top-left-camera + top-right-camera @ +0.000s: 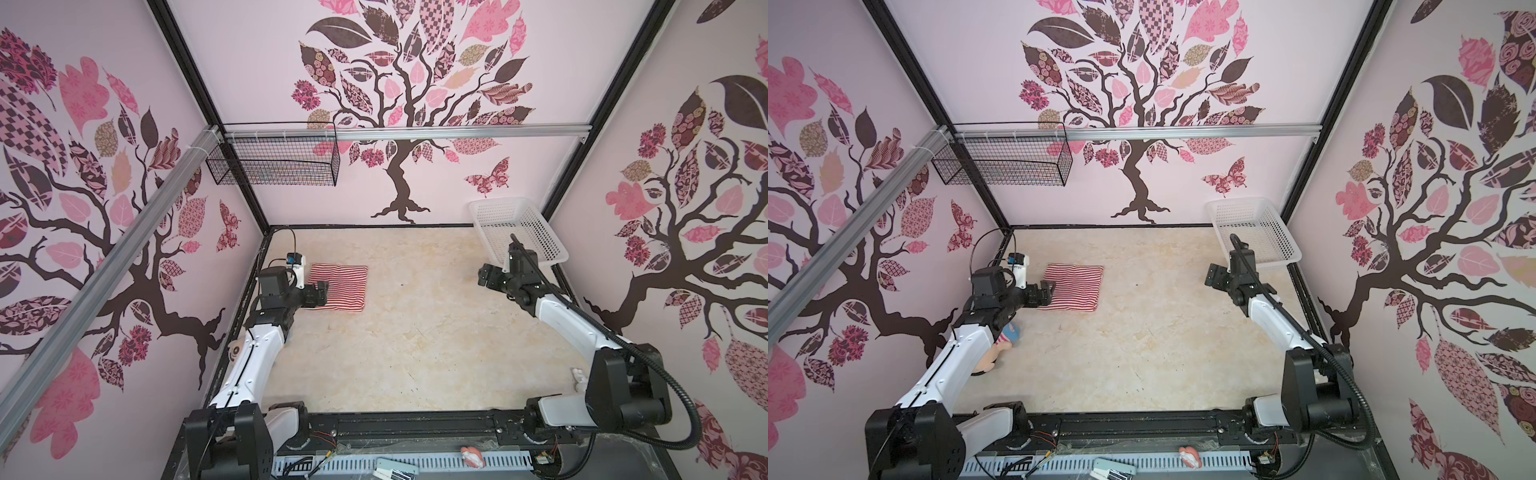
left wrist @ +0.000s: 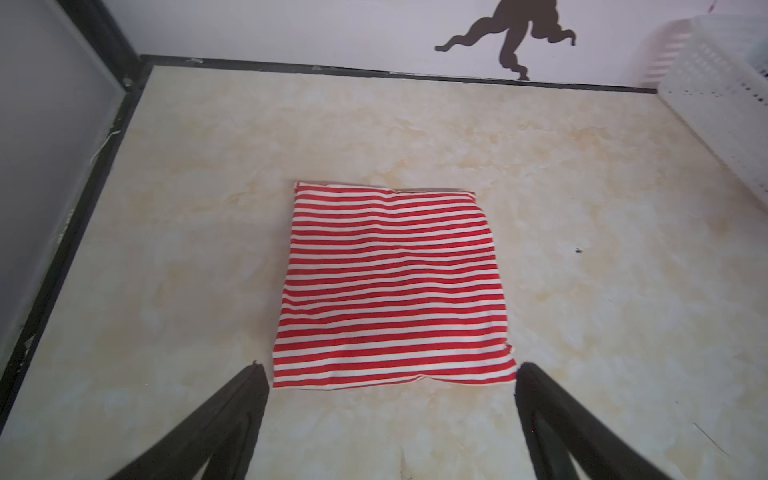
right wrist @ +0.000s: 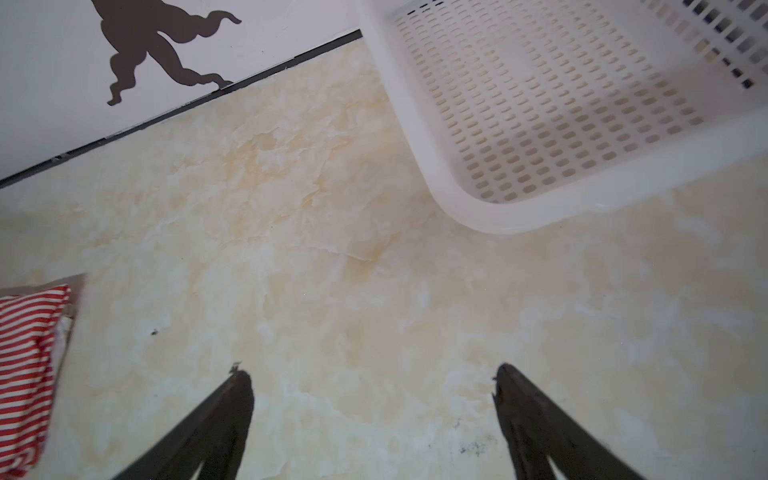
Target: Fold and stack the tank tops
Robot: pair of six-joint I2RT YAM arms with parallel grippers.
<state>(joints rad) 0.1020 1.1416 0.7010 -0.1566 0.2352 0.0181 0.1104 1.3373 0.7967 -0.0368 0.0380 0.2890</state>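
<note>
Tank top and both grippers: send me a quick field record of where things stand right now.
tank top: folded into a flat square, on the table at far left
left gripper: open, empty, at the fold's near edge
right gripper: open, empty, above bare table
white basket: far right corner, nothing visible inside
plush doll: partly hidden under the left arm

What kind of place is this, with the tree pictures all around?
Probably a robot test booth, not a home: decorated wall panels in a black metal frame box in a marble-look tabletop, two robot arms are bolted along its front edge, and a folded striped tank top lies across the table from a white basket.
</note>
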